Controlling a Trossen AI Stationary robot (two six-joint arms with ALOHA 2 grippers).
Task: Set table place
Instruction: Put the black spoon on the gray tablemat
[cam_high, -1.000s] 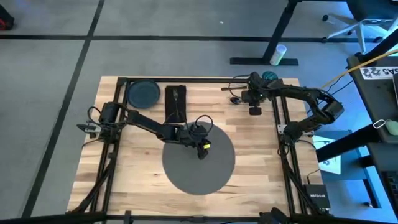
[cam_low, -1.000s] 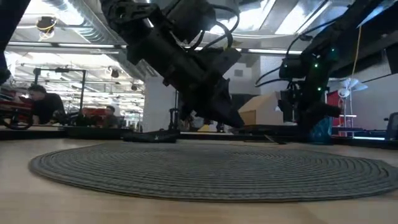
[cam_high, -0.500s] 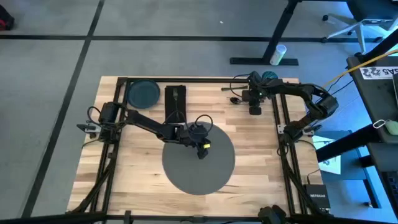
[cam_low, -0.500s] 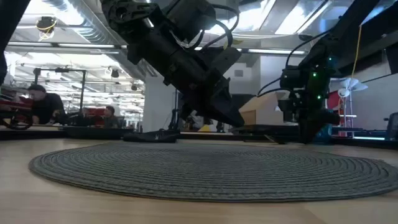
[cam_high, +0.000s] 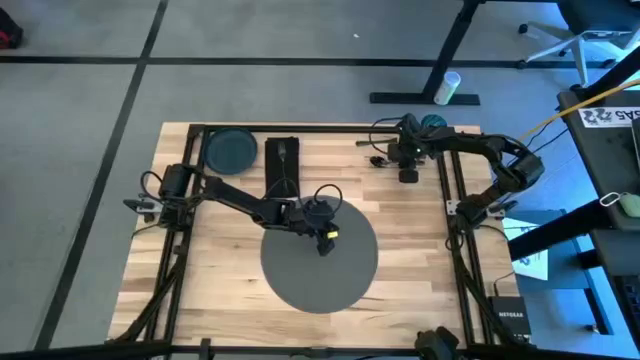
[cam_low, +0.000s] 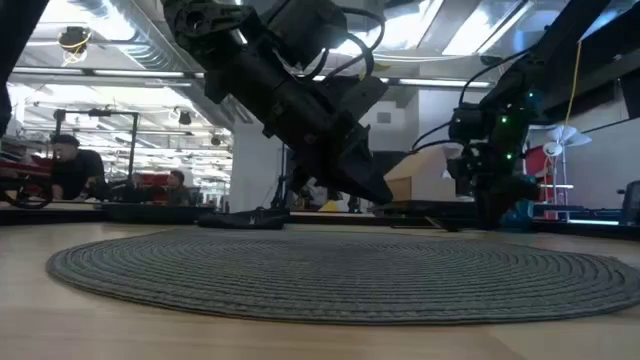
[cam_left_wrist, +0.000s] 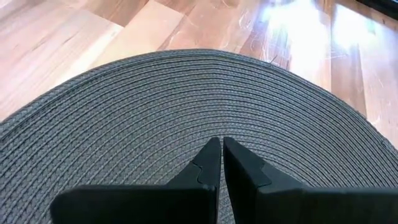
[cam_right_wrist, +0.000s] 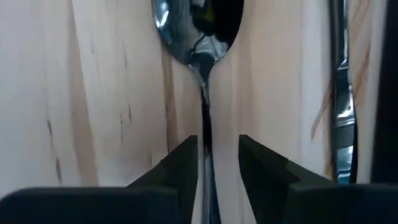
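We see the table (cam_high: 225, 285), a rectangular top of pale wooden planks edged with thin black rails. The place (cam_high: 320, 280) (a large round dark-grey mat of tightly coiled weave) lies flat on it, toward six o'clock from the table's centre in the high view.

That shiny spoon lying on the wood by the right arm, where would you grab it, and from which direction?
By its thin handle, from straight above. The spoon lies flat on the table, so no finger fits under it, and the rounded bowl would likely slip. The right gripper hangs over it, open, one finger each side of the handle. The left gripper is shut over the placemat.
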